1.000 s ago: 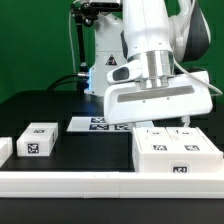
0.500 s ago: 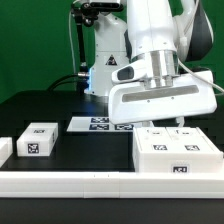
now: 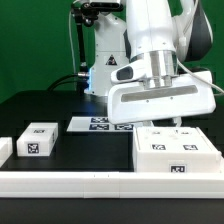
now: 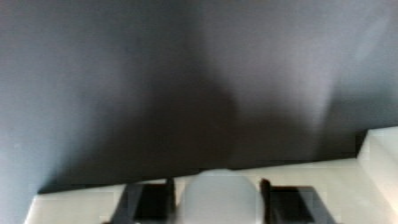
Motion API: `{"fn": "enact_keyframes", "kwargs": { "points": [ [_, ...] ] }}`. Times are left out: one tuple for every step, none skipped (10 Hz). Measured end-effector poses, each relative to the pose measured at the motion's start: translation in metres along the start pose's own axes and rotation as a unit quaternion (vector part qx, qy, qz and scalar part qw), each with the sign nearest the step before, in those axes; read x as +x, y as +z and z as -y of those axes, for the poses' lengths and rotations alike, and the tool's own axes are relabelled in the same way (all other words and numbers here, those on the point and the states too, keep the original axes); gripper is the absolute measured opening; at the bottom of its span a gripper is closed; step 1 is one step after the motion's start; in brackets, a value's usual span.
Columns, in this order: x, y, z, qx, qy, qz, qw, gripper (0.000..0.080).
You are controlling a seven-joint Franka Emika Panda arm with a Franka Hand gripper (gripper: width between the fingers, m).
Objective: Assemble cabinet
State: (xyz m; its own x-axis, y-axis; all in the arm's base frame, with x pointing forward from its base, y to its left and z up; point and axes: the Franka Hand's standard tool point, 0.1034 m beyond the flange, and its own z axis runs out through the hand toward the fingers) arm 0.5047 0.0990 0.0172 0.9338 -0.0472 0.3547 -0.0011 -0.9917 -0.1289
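The cabinet [image 3: 176, 155] is a white boxy body with black-and-white tags, lying at the front on the exterior view's right. My gripper [image 3: 176, 122] hangs at a tilt over its far edge. In the wrist view the two dark fingers [image 4: 151, 202] stand on either side of a white rounded part of the cabinet [image 4: 224, 198], which fills the gap between them with no space showing. The gripper [image 4: 219, 196] is closed on that part. Pale cabinet surface [image 4: 80, 205] lies beside the fingers, with dark table beyond.
A small white tagged block [image 3: 38, 140] lies at the front on the exterior view's left, with another [image 3: 4, 149] at the far left edge. The marker board [image 3: 98, 124] lies flat behind them. A white rail [image 3: 70, 183] runs along the table's front. The robot base [image 3: 105, 60] stands at the back.
The hand has stayed almost in place. The cabinet has shifted slightly; the blocks have not visibly moved.
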Motion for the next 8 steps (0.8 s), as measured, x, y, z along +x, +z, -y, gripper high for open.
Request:
{"fn": "enact_keyframes", "kwargs": {
  "points": [
    [0.0, 0.0, 0.0, 0.0, 0.0, 0.0, 1.0, 0.0217],
    [0.0, 0.0, 0.0, 0.0, 0.0, 0.0, 1.0, 0.0217],
    [0.0, 0.0, 0.0, 0.0, 0.0, 0.0, 1.0, 0.0219],
    [0.0, 0.0, 0.0, 0.0, 0.0, 0.001, 1.0, 0.0219],
    [0.002, -0.006, 0.001, 0.002, 0.0, 0.015, 1.0, 0.0219],
    [0.007, -0.018, 0.001, 0.002, -0.002, 0.023, 1.0, 0.0219],
    [0.014, -0.035, -0.001, 0.004, -0.002, 0.042, 0.999, 0.0219],
    [0.021, -0.052, 0.001, 0.008, 0.008, 0.073, 0.997, 0.0219]
  ]
}}
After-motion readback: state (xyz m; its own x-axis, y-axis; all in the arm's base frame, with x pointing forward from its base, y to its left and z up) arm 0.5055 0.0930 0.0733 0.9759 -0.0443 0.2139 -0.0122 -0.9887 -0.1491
